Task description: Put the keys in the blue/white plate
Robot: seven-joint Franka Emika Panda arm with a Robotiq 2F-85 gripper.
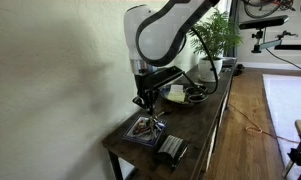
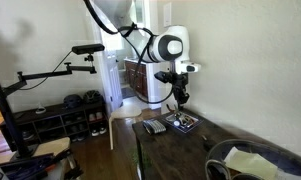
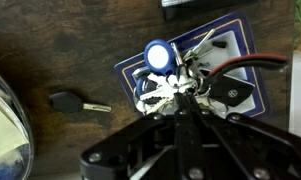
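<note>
Pincer [image 3: 180,108] clamped on keys [image 3: 170,88], apparently just above blue/white plate [image 3: 235,28].

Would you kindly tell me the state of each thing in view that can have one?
gripper: shut on the keys.
keys: held, hanging over the blue/white plate, not yet released.
blue/white plate: flat on the table, beneath the keys.
single black-headed key: lying loose on the table, beside the plate.
</note>
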